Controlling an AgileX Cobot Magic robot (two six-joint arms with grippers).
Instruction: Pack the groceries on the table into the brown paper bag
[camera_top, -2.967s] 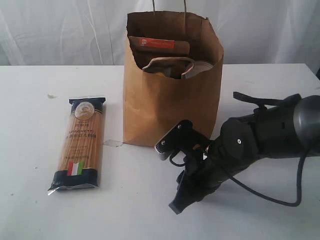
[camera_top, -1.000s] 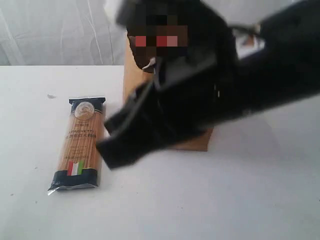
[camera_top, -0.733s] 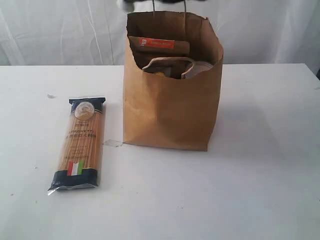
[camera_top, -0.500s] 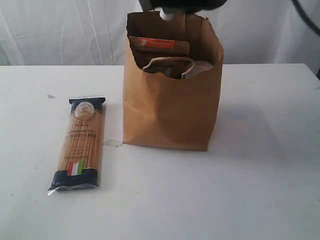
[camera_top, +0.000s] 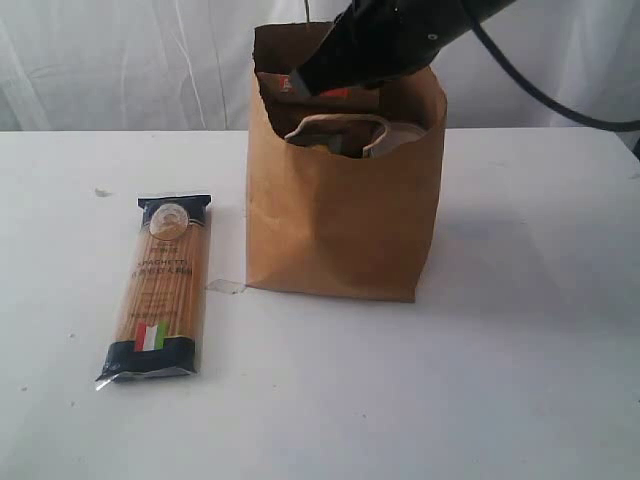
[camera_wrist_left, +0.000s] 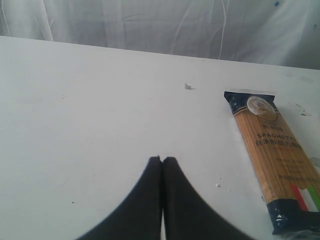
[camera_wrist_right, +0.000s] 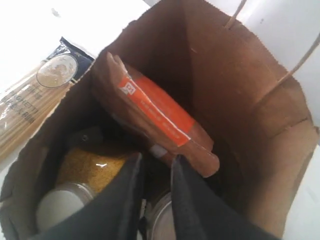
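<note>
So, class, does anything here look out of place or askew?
The spaghetti packet lies on the table, outside the brown paper bag. Inside, the brown pouch stands tilted. Nothing looks spilled.

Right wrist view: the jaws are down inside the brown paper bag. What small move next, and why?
Probably lift the right gripper straight up out of the tall brown paper bag. Its jaws stand slightly apart with nothing seen between them, close beside the leaning brown pouch with orange label, and the spaghetti packet with dark ends lies on the white table.

Left gripper (camera_wrist_left: 162, 161) pressed closed; right gripper (camera_wrist_right: 157, 167) slightly parted, its arm (camera_top: 400, 35) angled steeply downward
</note>
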